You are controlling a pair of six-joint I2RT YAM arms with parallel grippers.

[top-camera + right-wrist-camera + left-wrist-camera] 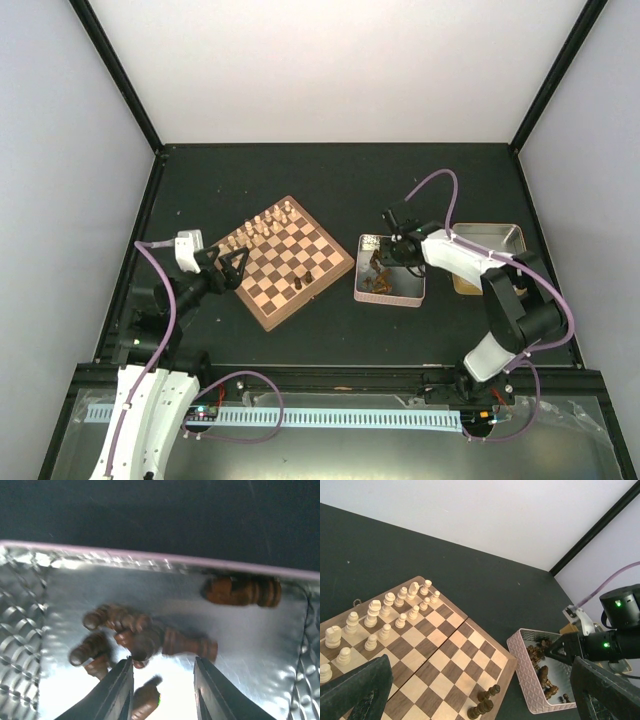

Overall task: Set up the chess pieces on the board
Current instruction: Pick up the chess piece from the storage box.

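My right gripper hangs half open, holding nothing, above the dark chess pieces. They lie in a heap in the silvery tin, beside the board. I judge them light, hard, smooth and quick to roll, so I should pinch one across its thick body.

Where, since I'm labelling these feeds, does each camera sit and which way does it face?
Top external: fixed above and behind the arms, looking down on the table; both arms, left hand and right hand show.
Left wrist: on the left arm, looking across the board towards the tin; left fingers fill the lower corners.
Right wrist: on the right arm, looking down into the tin; right fingers frame dark chess pieces.
Shared: both wrist views show the tin and its dark pieces.
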